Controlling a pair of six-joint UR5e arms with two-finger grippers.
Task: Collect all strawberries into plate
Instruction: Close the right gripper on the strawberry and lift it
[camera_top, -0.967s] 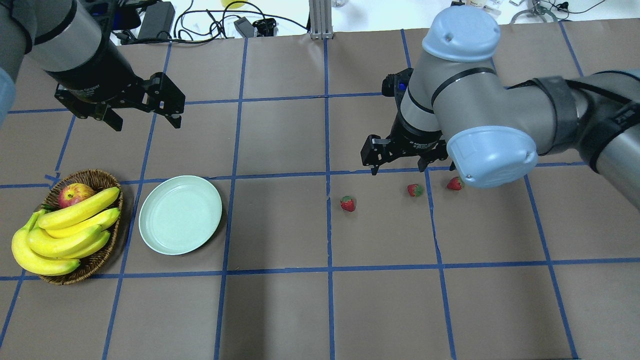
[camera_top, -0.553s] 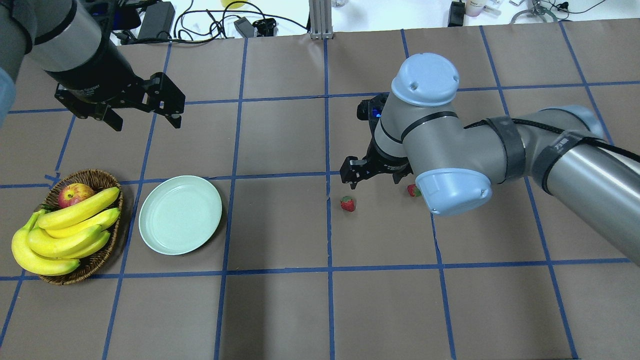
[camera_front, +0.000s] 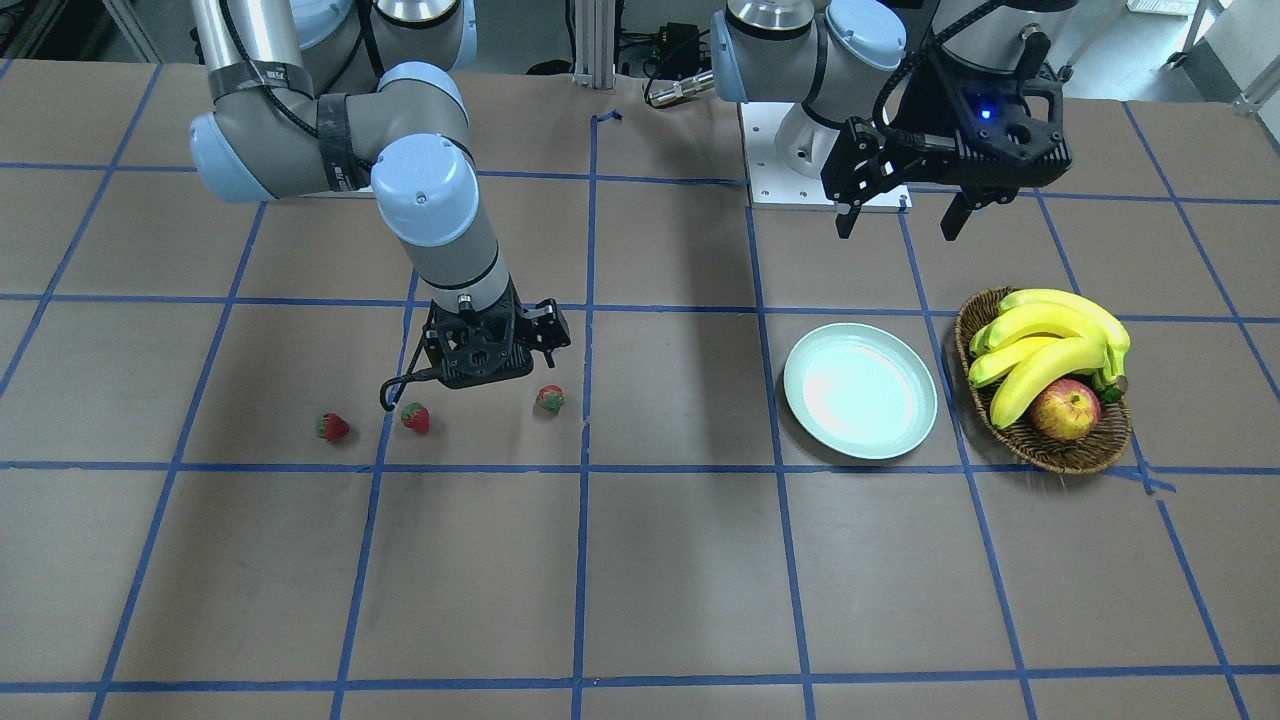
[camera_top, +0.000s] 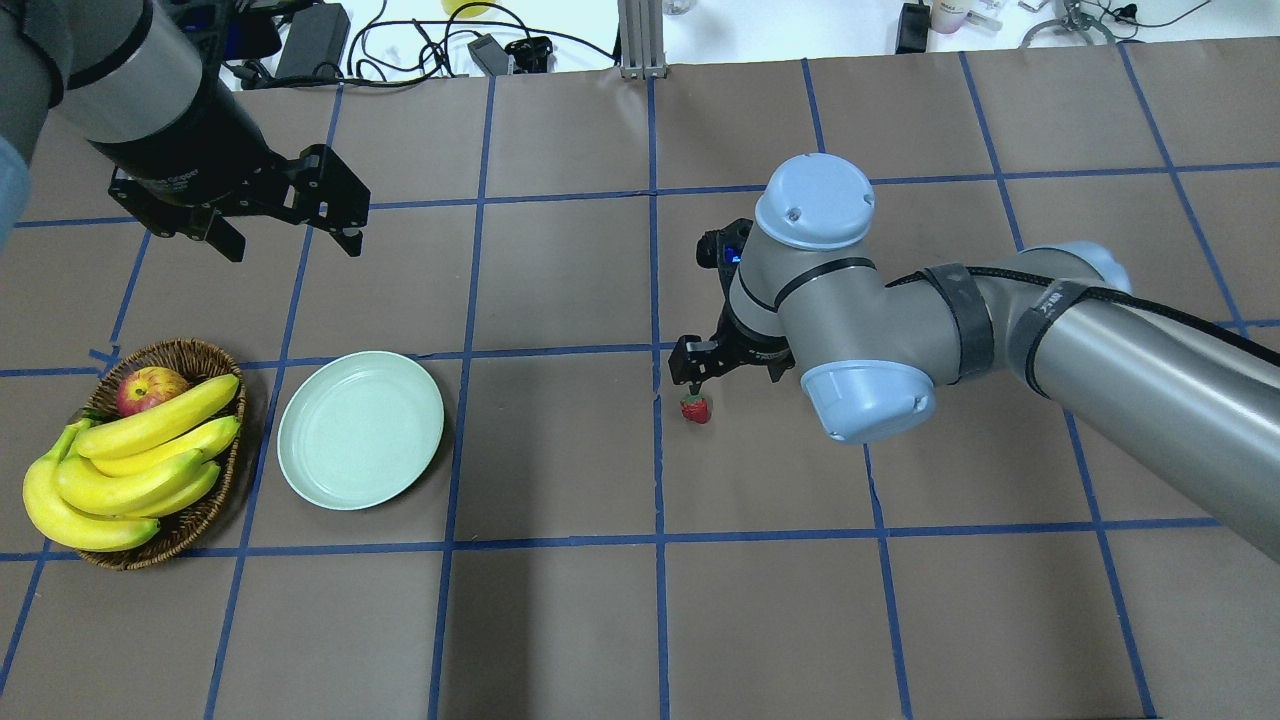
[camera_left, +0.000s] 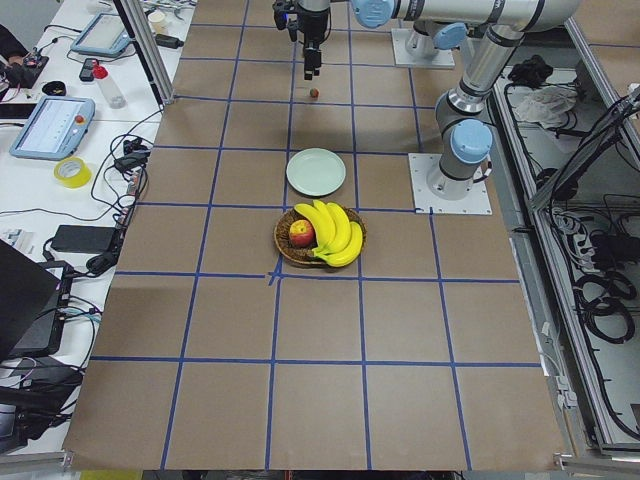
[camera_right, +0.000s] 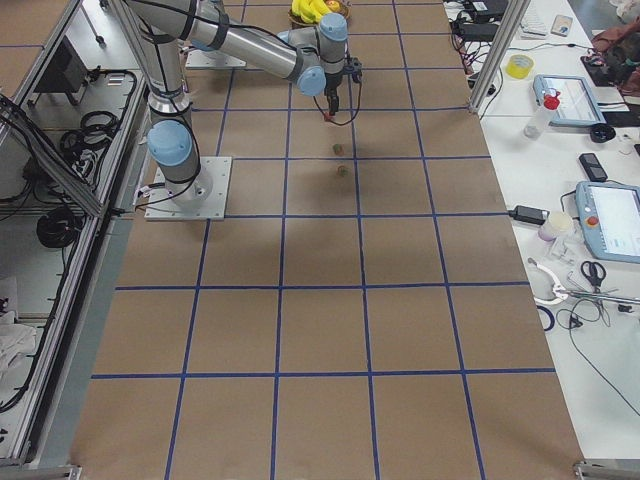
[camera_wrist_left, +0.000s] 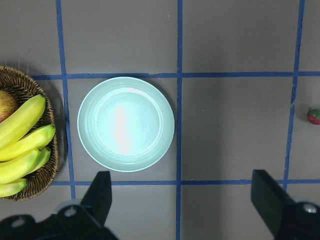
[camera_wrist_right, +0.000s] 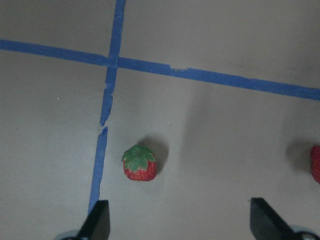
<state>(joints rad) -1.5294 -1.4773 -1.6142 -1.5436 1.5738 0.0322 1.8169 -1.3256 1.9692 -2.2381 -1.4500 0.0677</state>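
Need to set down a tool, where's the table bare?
Bare paper lies between the round pale mint-green plate and the nearest small red strawberry. It is crowded where that plate sits close beside the brown wicker basket.

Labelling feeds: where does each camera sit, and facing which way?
Front: across table; faces left arm, right arm.
Overhead: behind both arms, looking down.
Exterior left: table's left end; left arm near.
Exterior right: right end; right arm near.
Left wrist: down onto round pale mint-green plate; left hand.
Right wrist: down onto small red strawberry; right hand.
Both wrists share that strawberry.
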